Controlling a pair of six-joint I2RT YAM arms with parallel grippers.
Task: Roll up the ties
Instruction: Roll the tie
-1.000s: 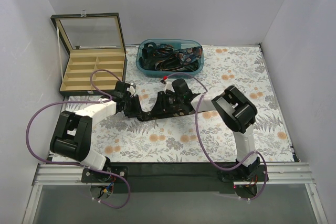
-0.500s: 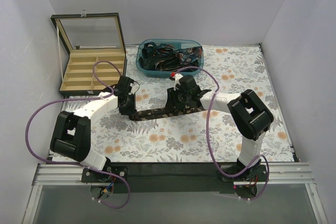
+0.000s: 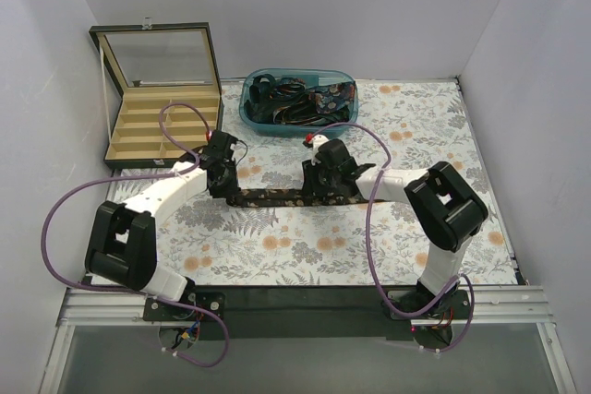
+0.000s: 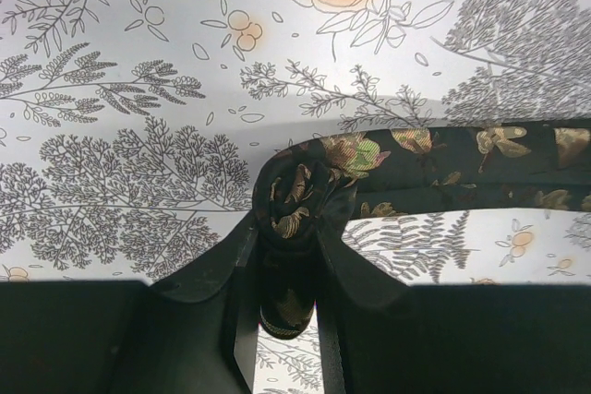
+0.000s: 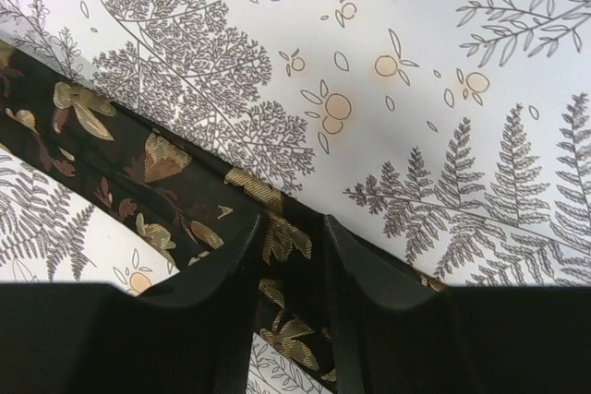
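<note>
One dark tie (image 3: 277, 197) with gold leaf patterning lies stretched in a straight line across the floral cloth, between my two grippers. My left gripper (image 3: 222, 185) is shut on its rolled end. In the left wrist view the small roll (image 4: 294, 196) sits clamped between the fingers of that gripper (image 4: 291, 239), and the strip runs off to the right. My right gripper (image 3: 326, 185) stands over the strip further along. In the right wrist view this gripper (image 5: 288, 228) has its jaws apart, and the tie (image 5: 157, 173) passes flat and diagonally under both fingertips.
A blue tub (image 3: 247, 113) with several more ties stands at the back middle. An open wooden box (image 3: 162, 131) with compartments and a glass lid sits at the back left. Purple cables (image 3: 365, 219) loop over the floral cloth (image 3: 416, 126). White walls close in on three sides.
The tie lay a little slanted along the cloth between the grippers a second ago and is now drawn out straight. The right gripper moved right and away along it. The left gripper shifted slightly and kept the roll.
</note>
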